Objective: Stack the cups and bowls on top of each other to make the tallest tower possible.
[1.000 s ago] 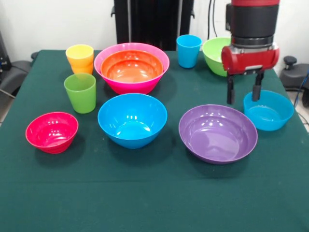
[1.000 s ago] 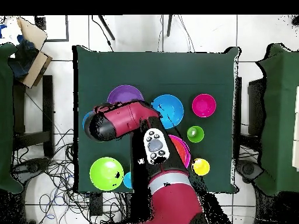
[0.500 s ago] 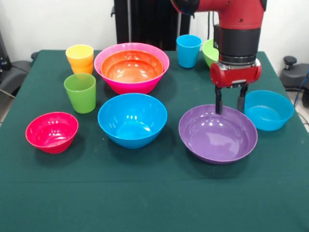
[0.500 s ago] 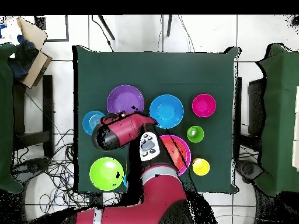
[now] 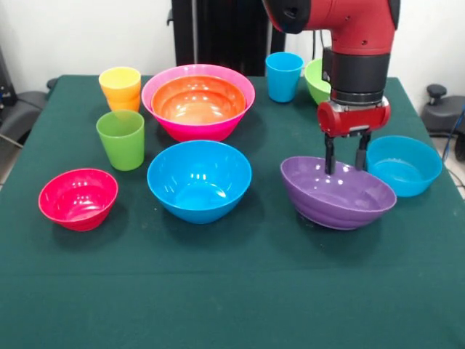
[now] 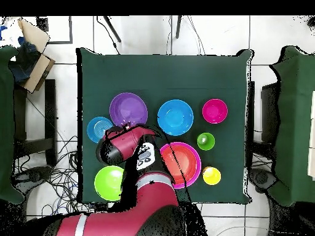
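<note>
The far rim of the large glossy purple plastic bowl (image 5: 338, 193) is clamped between the fingers of the black gripper (image 5: 344, 166) on the red arm, and the bowl is tilted, near side raised. It is placed toward the green-clothed table (image 5: 218, 291)'s right edge in the front view, just beside the small light blue bowl (image 5: 404, 165). The orange bowl (image 5: 197, 100) is nested in the large pink bowl (image 5: 197, 123) near the far edge.

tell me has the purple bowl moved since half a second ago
Yes. The purple bowl has tipped, its far rim pushed down by the gripper, and it now sits closer to the light blue bowl than before.
</note>
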`<state>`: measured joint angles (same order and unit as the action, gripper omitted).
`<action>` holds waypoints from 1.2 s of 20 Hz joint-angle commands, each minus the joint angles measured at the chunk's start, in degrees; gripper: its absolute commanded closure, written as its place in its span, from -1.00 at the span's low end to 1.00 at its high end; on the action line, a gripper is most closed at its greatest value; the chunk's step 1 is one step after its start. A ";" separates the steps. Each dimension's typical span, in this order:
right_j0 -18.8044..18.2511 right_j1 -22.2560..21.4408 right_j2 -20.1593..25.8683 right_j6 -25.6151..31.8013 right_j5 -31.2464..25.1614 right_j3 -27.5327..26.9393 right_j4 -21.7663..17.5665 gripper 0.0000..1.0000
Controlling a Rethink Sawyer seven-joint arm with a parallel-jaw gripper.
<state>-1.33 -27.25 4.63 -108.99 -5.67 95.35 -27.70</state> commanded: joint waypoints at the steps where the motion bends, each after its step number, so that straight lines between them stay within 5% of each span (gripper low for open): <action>1: -1.16 1.41 2.21 -2.27 1.15 -0.34 -2.96 -1.00; 17: -1.69 0.84 2.82 -2.04 1.03 0.43 -3.06 -1.00; 24: -3.72 -4.58 5.39 -0.39 -2.47 5.23 -2.63 -1.00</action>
<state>-3.15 -28.82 4.78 -108.99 -5.67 96.68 -27.70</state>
